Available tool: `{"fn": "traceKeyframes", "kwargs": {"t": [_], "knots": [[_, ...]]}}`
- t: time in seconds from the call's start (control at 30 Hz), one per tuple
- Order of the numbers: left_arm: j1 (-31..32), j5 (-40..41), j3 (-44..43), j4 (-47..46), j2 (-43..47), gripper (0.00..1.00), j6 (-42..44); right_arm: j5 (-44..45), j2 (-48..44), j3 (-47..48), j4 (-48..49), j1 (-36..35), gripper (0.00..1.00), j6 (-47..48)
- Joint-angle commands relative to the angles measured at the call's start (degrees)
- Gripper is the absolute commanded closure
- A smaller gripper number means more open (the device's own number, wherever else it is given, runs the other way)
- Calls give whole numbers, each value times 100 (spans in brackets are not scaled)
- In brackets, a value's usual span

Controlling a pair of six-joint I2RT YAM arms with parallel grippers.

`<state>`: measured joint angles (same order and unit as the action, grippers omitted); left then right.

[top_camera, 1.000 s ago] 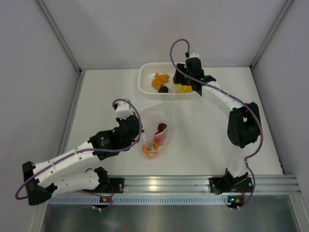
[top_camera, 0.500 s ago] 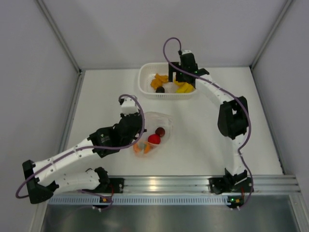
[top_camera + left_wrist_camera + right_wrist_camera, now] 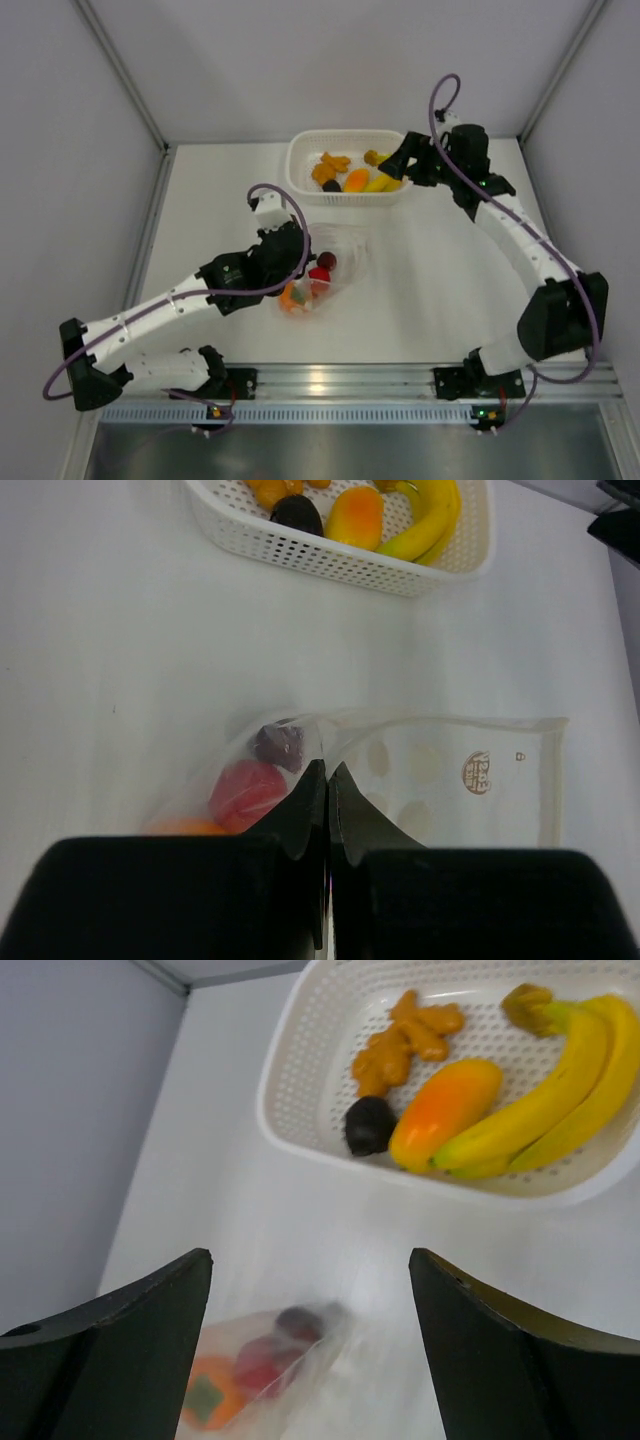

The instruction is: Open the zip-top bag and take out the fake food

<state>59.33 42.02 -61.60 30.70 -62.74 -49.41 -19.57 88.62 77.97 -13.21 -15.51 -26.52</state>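
Observation:
The zip-top bag (image 3: pixel 340 262) hangs from my left gripper mid-scene, clear with white dots (image 3: pixel 450 780). It holds a red fruit (image 3: pixel 245 792), a dark purple piece (image 3: pixel 280 745) and an orange piece (image 3: pixel 190 827). My left gripper (image 3: pixel 327 772) is shut, pinching the bag's edge beside the purple piece; it also shows in the top view (image 3: pixel 303 252). My right gripper (image 3: pixel 400 162) is open and empty, raised by the basket's right end. In the right wrist view (image 3: pixel 310 1260) its wide gap frames the blurred bag (image 3: pixel 270 1370).
The white perforated basket (image 3: pixel 300 165) stands at the back of the table. It holds a banana (image 3: pixel 560 1100), an orange-yellow fruit (image 3: pixel 445 1110), a dark piece (image 3: pixel 370 1125) and orange bits (image 3: pixel 405 1035). Grey walls close in the left, right and back.
My right arm has swung from over the basket out to its right end. The orange-yellow fruit now shows in the basket. The bag has moved slightly up and to the right, still in my left gripper.

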Motion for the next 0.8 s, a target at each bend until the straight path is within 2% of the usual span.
{"fn": "traceKeyframes", "kwargs": {"t": [0.0, 0.13, 0.23, 0.37, 0.53, 0.57, 0.63, 0.67, 0.7, 0.77], "knots": [[-1, -27, -439, -266, -264, 100, -429, -1249, -1178, -756, 653, -66, 20, -643], [8, 43, -616, -266, -537, 100, -727, -1163, -2215, -1293, -21, -285, 26, -495], [0, 175, -493, -301, -617, 100, -1263, -961, -2998, -1758, -76, -496, 30, -512], [8, 96, -159, -941, -564, 100, -1659, -417, -3465, -1918, -515, -1250, 34, -389], [17, 272, -19, -1092, -634, 100, -2046, 1102, -3317, -2110, -709, -2410, 37, -555], [17, 263, 34, -1084, -652, 100, -2203, 1331, -3098, -2128, -744, -2526, 39, -625], [35, 263, 131, -1083, -678, 100, -2371, 2060, -2878, -2190, -753, -2789, 52, -940], [43, 289, 235, -1083, -696, 100, -2511, 2385, -2703, -2216, -779, -2878, 54, -1082], [61, 324, 297, -1083, -687, 100, -2599, 2919, -2631, -2269, -736, -2966, 55, -1214], [140, 403, 412, -1084, -652, 100, -2827, 3405, -2491, -2392, -534, -3273, 55, -1478]]}}
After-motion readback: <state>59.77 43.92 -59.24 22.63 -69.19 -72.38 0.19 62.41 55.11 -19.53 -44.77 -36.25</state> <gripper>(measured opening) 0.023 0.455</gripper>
